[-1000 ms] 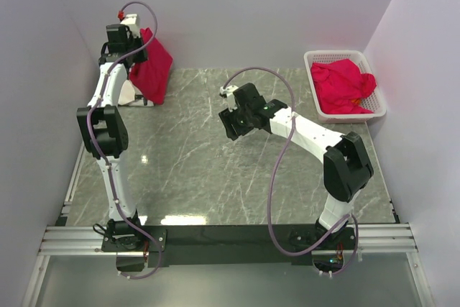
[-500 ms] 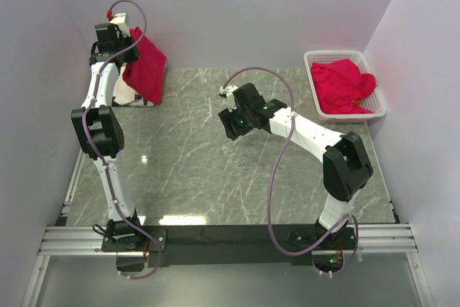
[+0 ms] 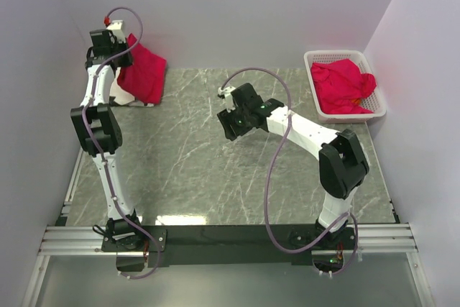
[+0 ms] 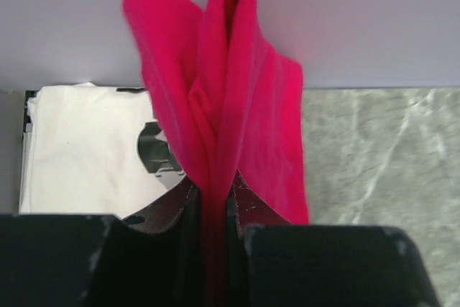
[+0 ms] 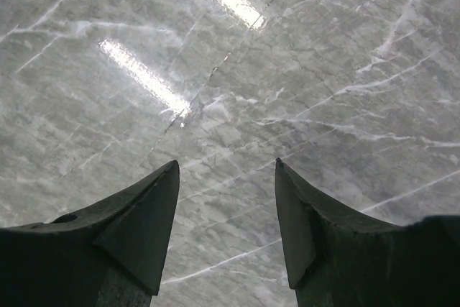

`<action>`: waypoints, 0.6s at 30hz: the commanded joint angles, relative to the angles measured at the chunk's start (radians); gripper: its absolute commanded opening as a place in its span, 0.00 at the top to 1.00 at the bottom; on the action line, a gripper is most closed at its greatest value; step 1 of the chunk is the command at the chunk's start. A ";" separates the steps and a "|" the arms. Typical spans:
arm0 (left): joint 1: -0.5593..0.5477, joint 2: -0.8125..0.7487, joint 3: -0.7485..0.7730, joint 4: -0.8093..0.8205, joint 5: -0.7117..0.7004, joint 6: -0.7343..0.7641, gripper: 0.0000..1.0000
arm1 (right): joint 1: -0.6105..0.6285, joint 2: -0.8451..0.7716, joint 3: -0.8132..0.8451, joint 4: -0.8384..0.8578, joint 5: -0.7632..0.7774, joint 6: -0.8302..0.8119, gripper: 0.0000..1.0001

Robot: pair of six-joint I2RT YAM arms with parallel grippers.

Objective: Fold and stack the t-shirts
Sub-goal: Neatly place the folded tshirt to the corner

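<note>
My left gripper (image 3: 122,54) is shut on a folded bright red t-shirt (image 3: 144,71) and holds it above the table's far left corner. In the left wrist view the red t-shirt (image 4: 230,106) hangs from between my fingers (image 4: 244,199) over a folded white t-shirt with a black print (image 4: 86,149) lying by the wall; the white shirt also shows under the arm in the top view (image 3: 123,95). More red t-shirts (image 3: 343,85) lie bunched in the white basket (image 3: 377,109). My right gripper (image 3: 231,121) is open and empty above the marble, as its wrist view shows (image 5: 226,170).
The grey marble table (image 3: 215,170) is walled on the left, back and right. The white lattice basket stands at the far right corner. The black rail with both arm bases (image 3: 230,239) runs along the near edge.
My left gripper has carried the red t-shirt further left and lower, toward the corner over the white shirt. The right arm has barely moved.
</note>
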 commanded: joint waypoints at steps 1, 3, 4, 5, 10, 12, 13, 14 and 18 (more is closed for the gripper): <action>0.009 0.001 0.022 0.085 0.022 0.095 0.99 | -0.005 0.023 0.053 -0.011 -0.014 0.001 0.38; 0.012 0.011 0.012 0.096 0.012 0.104 0.99 | -0.005 0.026 0.056 -0.012 -0.014 0.002 0.38; 0.020 0.017 0.015 0.096 0.009 0.107 0.99 | -0.004 0.027 0.056 -0.012 -0.015 0.002 0.38; 0.024 0.030 0.029 0.096 0.007 0.106 0.99 | -0.005 0.029 0.055 -0.014 -0.017 0.002 0.38; 0.043 0.047 0.037 0.109 -0.010 0.148 0.99 | -0.005 0.043 0.067 -0.019 -0.021 0.004 0.38; 0.047 0.064 0.045 0.103 -0.016 0.174 0.98 | -0.004 0.047 0.070 -0.022 -0.023 0.006 0.38; 0.047 0.073 0.045 0.103 -0.015 0.181 0.98 | -0.004 0.052 0.073 -0.023 -0.024 0.006 0.38; 0.050 0.074 0.037 0.115 -0.016 0.187 0.98 | -0.004 0.052 0.073 -0.023 -0.024 0.006 0.38; 0.059 0.083 0.008 0.148 -0.018 0.218 0.98 | -0.004 0.058 0.072 -0.023 -0.026 0.007 0.38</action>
